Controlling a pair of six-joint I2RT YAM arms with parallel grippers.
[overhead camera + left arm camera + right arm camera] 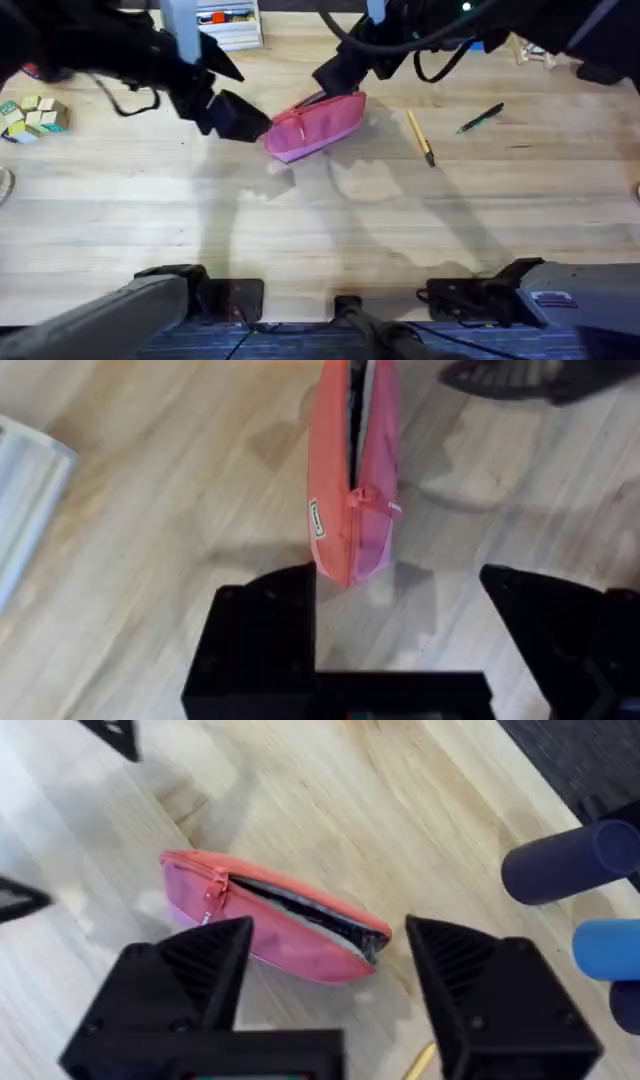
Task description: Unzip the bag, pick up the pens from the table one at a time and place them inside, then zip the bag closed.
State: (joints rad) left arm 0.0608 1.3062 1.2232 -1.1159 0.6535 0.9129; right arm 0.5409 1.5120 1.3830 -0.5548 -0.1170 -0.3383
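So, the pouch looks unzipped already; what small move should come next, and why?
Probably the right gripper should turn toward the yellow pen and take it. The bag gapes open along most of its zipper, and both pens, the dark pen too, lie on the table. Both grippers are open and hold nothing.

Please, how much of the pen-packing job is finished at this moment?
Done: the bag is unzipped most of its length, its dark lining showing. In hand: both grippers, left and right, hover open at its two ends. Left: the yellow pen and the dark pen lie on the table beside it; then zipping shut.
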